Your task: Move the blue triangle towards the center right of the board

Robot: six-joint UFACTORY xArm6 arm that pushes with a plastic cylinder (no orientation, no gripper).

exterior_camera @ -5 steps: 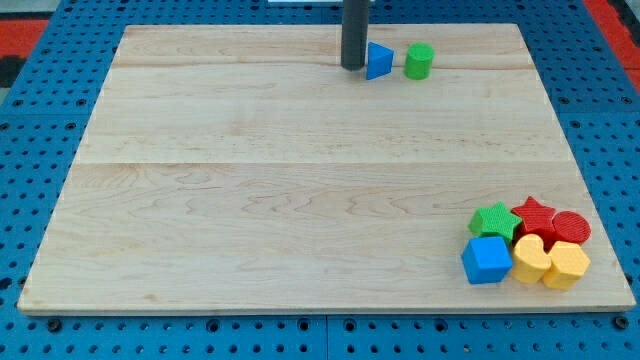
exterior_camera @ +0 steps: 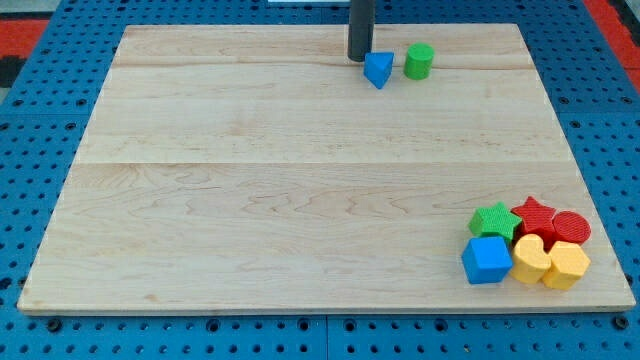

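Observation:
The blue triangle [exterior_camera: 377,69] lies near the view's top edge of the wooden board [exterior_camera: 300,200], a little right of centre, with one corner pointing toward the view's bottom. My tip [exterior_camera: 359,58] stands just to its upper left, touching or almost touching it. A green cylinder [exterior_camera: 419,61] stands close to the triangle's right, with a small gap between them.
A cluster of blocks sits at the board's bottom right corner: a green star [exterior_camera: 495,220], a red star [exterior_camera: 534,214], a red cylinder [exterior_camera: 571,228], a blue cube [exterior_camera: 487,259] and two yellow blocks [exterior_camera: 531,258] [exterior_camera: 567,265]. A blue pegboard surrounds the board.
My tip has moved slightly right and toward the view's top. The blue triangle has turned and shifted a little toward the view's bottom. The other blocks have not moved.

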